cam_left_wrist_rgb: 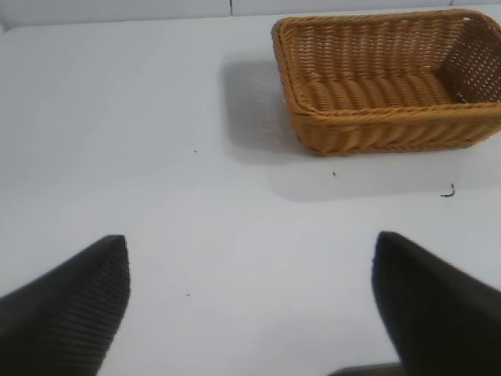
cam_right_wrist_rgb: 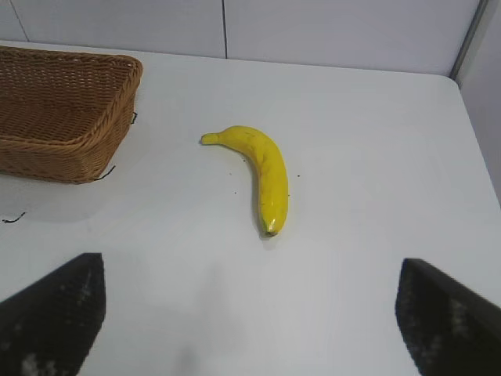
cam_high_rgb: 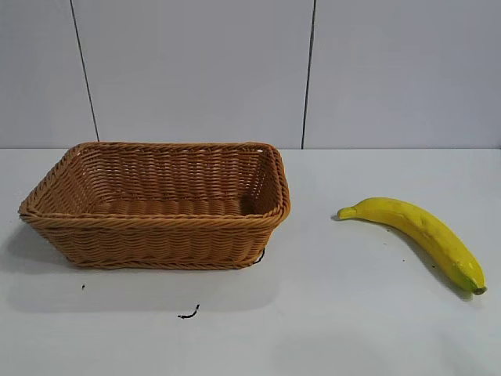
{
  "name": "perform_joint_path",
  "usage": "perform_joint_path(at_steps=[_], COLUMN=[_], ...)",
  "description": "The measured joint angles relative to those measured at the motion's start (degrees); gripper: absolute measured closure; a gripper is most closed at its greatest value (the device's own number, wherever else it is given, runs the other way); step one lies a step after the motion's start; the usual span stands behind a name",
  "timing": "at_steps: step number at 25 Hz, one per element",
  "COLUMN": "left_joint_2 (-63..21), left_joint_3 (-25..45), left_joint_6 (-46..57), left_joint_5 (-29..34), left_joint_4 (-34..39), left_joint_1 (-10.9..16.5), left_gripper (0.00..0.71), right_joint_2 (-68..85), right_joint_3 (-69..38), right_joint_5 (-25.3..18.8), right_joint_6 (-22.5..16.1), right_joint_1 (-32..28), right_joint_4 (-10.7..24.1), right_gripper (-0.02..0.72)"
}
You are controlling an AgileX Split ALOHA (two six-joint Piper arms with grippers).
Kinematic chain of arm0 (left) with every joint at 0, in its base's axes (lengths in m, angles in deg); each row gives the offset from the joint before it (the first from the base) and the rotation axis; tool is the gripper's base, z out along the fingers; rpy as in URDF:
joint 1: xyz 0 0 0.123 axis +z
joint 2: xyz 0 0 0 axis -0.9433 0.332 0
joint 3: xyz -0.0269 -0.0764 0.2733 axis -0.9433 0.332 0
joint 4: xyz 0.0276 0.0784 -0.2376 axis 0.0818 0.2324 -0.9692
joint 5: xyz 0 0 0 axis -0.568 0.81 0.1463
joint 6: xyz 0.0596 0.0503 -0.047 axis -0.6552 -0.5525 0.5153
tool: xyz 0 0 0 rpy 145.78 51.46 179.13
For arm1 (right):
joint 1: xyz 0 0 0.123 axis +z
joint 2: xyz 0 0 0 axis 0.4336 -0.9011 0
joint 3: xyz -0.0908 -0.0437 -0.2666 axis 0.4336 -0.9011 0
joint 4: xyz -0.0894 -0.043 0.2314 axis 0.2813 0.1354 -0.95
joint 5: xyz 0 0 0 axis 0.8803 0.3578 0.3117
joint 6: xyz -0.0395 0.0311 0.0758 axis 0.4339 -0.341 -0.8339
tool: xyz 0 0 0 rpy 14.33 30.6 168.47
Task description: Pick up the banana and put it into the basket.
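The yellow banana lies on the white table to the right of the basket, stem end toward it. The basket is a light-brown wicker rectangle with nothing inside. Neither arm shows in the exterior view. In the right wrist view the banana lies ahead of my right gripper, which is open and empty, well short of the fruit. The left wrist view shows the basket some way off from my left gripper, also open with nothing between its fingers.
A small dark scrap lies on the table in front of the basket. A panelled wall runs behind the table. The table's right edge shows in the right wrist view.
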Motion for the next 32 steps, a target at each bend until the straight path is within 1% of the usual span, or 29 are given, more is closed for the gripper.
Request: perform_joint_path(at_steps=[9, 12, 17, 29, 32], left_joint_2=[0.00, 0.00, 0.00, 0.00, 0.00], left_joint_3=[0.00, 0.00, 0.00, 0.00, 0.00], left_joint_6=[0.00, 0.00, 0.00, 0.00, 0.00], left_joint_5=[0.00, 0.00, 0.00, 0.00, 0.00], left_joint_4=[0.00, 0.00, 0.00, 0.00, 0.00], left_joint_1=[0.00, 0.00, 0.00, 0.00, 0.00], left_gripper=[0.075, 0.075, 0.075, 0.075, 0.075], right_joint_2=[0.00, -3.26, -17.13, -55.97, -66.33], right_joint_3=[0.00, 1.19, 6.96, 25.13, 29.84], right_joint_5=[0.00, -1.06, -1.33, -1.21, -1.17], right_joint_6=[0.00, -0.50, -1.27, -1.28, 0.14], right_joint_1=[0.00, 0.00, 0.00, 0.00, 0.00], right_joint_4=[0.06, 0.17, 0.48, 0.74, 0.75], right_gripper=[0.014, 0.014, 0.014, 0.014, 0.014])
